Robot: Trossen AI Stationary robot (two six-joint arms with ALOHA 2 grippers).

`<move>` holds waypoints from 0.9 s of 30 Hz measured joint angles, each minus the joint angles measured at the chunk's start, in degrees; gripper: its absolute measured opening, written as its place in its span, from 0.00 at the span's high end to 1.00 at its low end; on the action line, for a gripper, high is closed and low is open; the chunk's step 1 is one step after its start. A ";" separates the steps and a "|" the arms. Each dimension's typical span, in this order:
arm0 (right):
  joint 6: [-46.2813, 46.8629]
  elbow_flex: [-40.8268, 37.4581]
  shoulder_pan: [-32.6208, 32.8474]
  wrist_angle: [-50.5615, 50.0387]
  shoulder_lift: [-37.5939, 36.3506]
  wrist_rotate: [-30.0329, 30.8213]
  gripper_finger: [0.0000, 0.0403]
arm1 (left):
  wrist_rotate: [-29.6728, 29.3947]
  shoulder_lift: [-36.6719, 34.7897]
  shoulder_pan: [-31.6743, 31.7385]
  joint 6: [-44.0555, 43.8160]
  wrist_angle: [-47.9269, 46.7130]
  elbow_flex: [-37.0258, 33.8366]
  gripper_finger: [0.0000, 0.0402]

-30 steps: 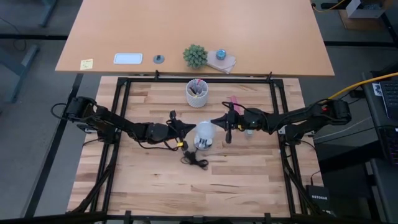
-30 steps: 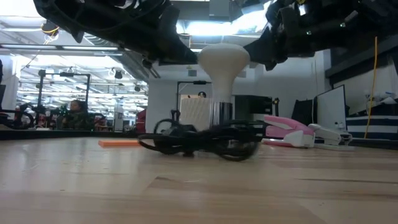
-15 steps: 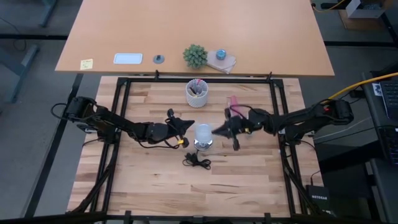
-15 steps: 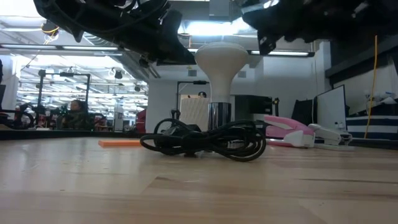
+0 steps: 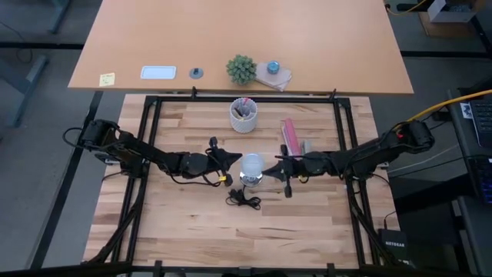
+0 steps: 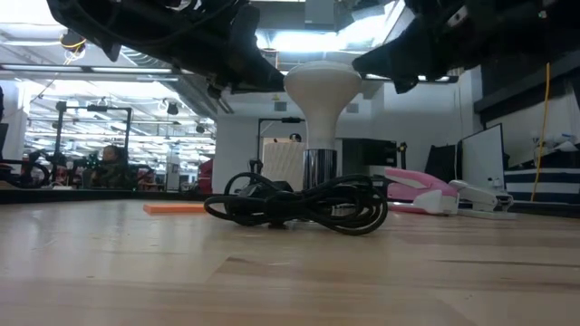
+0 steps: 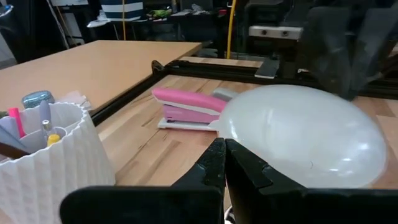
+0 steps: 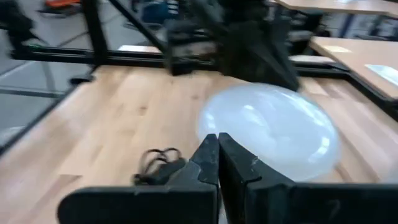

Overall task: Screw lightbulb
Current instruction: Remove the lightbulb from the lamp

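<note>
The lightbulb (image 5: 251, 165) stands upright near the middle of the wooden surface (image 5: 307, 215), wide end up, its narrow base seated in a silvery fitting (image 6: 319, 172) whose black cord (image 6: 299, 205) lies coiled in front. That holds it steady enough, I'd say, for turning from above.

The left end effector (image 5: 227, 158) sits just beside the bulb on one side, fingers pressed together and gripping nothing; in its wrist view the tips (image 7: 225, 163) point right at the glass. The right end effector (image 5: 278, 165) mirrors it from the other side, also closed and empty. They flank the bulb without grasping it, probably lining up for a twist.

A white cup of pens (image 5: 244, 114) and a pink stapler (image 5: 290, 137) stand well apart, out of the way.
</note>
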 joint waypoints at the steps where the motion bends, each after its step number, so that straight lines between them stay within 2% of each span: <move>1: 0.03 0.00 0.00 0.37 0.39 0.53 1.00 | 0.05 0.00 -0.19 0.00 -0.03 -0.01 1.00; 6: 0.02 0.07 0.09 1.24 1.78 1.80 1.00 | -0.18 0.00 -1.20 0.00 -0.06 -0.04 1.00; 11: 0.00 0.07 0.20 1.05 1.83 5.57 1.00 | -1.01 -0.01 -2.35 -0.07 -0.17 -0.09 1.00; 24: 0.07 0.02 0.20 0.47 1.83 7.56 1.00 | -2.31 -0.12 -4.90 -1.61 -0.97 -0.11 1.00; 27: 0.11 -0.02 0.17 0.33 1.83 9.75 1.00 | -3.34 -0.17 -5.71 -2.33 -1.67 -0.11 1.00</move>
